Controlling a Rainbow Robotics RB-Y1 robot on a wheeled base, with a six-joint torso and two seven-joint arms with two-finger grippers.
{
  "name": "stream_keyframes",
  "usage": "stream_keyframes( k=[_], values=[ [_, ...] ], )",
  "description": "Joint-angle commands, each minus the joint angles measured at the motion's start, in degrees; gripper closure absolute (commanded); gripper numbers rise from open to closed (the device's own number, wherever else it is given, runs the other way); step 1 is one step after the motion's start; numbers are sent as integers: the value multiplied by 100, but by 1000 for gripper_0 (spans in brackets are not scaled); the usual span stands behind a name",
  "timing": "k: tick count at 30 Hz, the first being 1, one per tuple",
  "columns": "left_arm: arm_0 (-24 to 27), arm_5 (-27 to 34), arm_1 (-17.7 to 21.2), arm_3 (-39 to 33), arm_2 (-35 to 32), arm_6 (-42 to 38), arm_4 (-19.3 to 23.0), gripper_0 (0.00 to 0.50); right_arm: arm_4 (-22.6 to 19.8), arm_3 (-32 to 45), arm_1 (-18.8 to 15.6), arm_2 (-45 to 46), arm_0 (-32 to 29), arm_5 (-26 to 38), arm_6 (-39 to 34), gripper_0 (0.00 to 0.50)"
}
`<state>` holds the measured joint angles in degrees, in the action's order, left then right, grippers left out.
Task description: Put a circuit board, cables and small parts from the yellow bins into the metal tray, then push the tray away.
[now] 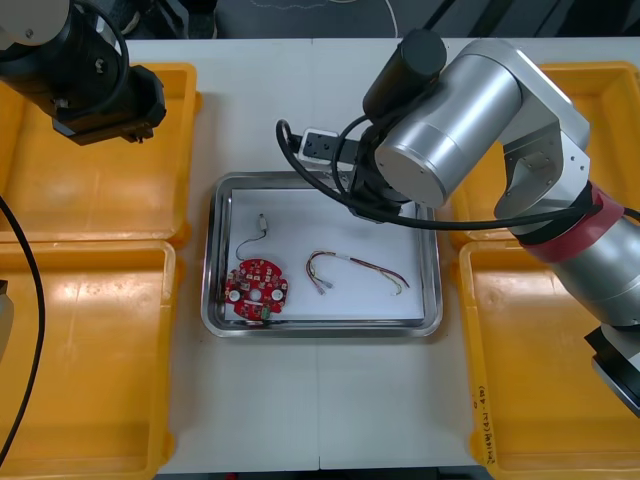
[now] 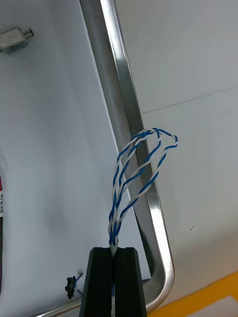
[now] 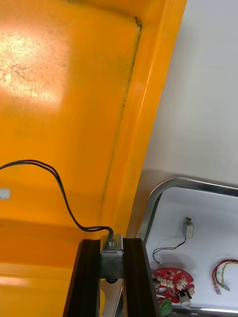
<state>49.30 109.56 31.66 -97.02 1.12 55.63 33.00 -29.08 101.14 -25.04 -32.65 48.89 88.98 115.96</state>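
In the front view the right arm [image 1: 470, 120] covers the far right corner of the tray [image 1: 210, 280], and the left arm [image 1: 90, 80] covers part of the far left bin [image 1: 40, 180]. The lower end of the blue-white cable [image 2: 115, 223] is lost between the fingers of the right gripper [image 2: 114, 250]. The small part [image 3: 112, 257] in the left gripper [image 3: 112, 241] is half hidden by its fingers, and its black cable [image 3: 59, 185] runs off the picture's edge.

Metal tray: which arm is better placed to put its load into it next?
Right. The right end effector, shut on the blue and white cable, hangs over the metal tray's rim. The left end effector, shut on a small metal part, is above a yellow bin, beside the tray.
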Motion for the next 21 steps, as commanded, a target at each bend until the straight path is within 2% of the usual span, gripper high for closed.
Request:
stream_keyframes(
  k=[1,21],
  values=[
    [291,44,33,-203,-33,-211,13,500,52,-182,122,-172,279,-73,234,500],
    [291,44,33,-194,-51,-228,-4,500,-36,-1140,193,-866,639,-398,585,500]
  ],
)
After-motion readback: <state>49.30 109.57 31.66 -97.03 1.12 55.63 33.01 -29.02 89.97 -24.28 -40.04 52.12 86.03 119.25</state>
